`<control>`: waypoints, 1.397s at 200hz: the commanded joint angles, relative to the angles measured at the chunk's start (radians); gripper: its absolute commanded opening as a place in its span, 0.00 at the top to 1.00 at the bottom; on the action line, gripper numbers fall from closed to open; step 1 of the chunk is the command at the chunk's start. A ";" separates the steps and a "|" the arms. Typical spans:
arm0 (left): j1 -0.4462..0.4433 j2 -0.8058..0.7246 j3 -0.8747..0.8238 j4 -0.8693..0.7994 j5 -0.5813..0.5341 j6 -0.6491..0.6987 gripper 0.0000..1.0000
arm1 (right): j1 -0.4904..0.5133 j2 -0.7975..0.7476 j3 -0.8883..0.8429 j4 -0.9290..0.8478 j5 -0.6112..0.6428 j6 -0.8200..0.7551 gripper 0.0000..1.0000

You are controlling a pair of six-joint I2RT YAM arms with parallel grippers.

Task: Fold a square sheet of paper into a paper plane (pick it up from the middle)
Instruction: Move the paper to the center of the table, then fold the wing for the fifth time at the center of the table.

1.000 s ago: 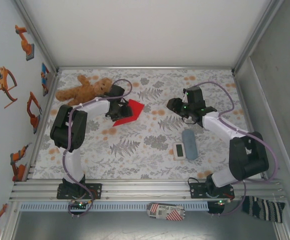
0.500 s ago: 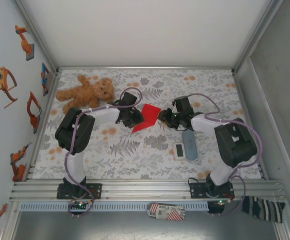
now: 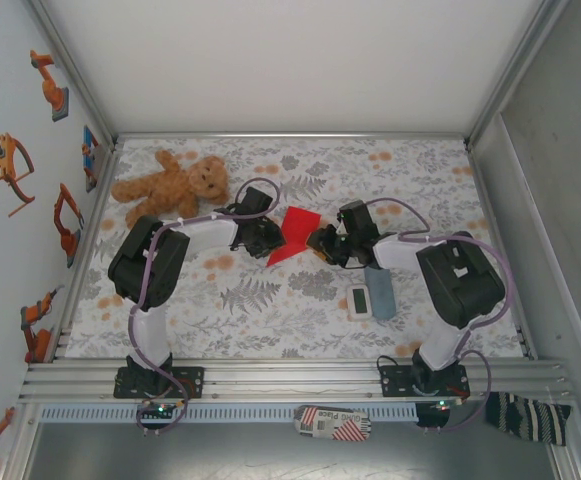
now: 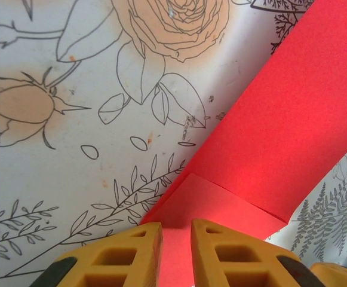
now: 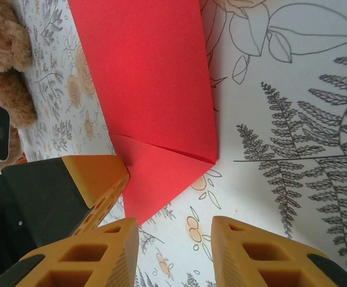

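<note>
Item one, square sheet of paper (image 3: pixel 297 230): bright red, partly folded, with a triangular flap turned over at one corner, the crease plain in both wrist views (image 4: pixel 221 200) (image 5: pixel 161 173). We place it to the right of the teddy bear (image 3: pixel 170 180) and somewhat nearer the arm bases than the bear, well apart from it, over the floral table (image 3: pixel 420 180). We cannot tell whether it lies flat or is raised off the cloth. Item two, left gripper (image 3: pixel 270 238): it stands between the bear and the sheet, at the sheet's bear-side edge. In its own wrist view the yellow fingers (image 4: pixel 233 245) are drawn nearly together, red paper fills the narrow slot between them, and we record it as closing on, but not yet clenched on, the sheet's folded corner (image 4: pixel 175 230). Item three, right gripper (image 3: pixel 322 243): it sits on the far side of the sheet from the bear, just beside the paper's edge. Its jaws are released and stand well apart (image 5: pixel 173 226), with bare cloth between them and the flap's point just ahead of the gap, not inside it. Item four, white digital timer (image 3: pixel 359 300): farther from the bear than the sheet, toward the arm bases. Item five, grey-blue block (image 3: pixel 379 285): just beside the timer, on its side away from the bear.
</note>
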 commanded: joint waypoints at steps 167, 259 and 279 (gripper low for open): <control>0.070 0.001 -0.135 0.092 0.142 -0.133 0.82 | 0.015 0.114 0.126 -0.111 0.124 -0.023 0.63; 0.085 0.015 -0.152 0.130 0.176 -0.150 0.81 | 0.015 0.157 0.151 -0.014 0.032 0.002 0.67; 0.087 0.014 -0.152 0.136 0.184 -0.153 0.81 | 0.015 0.159 0.142 0.042 0.002 0.005 0.70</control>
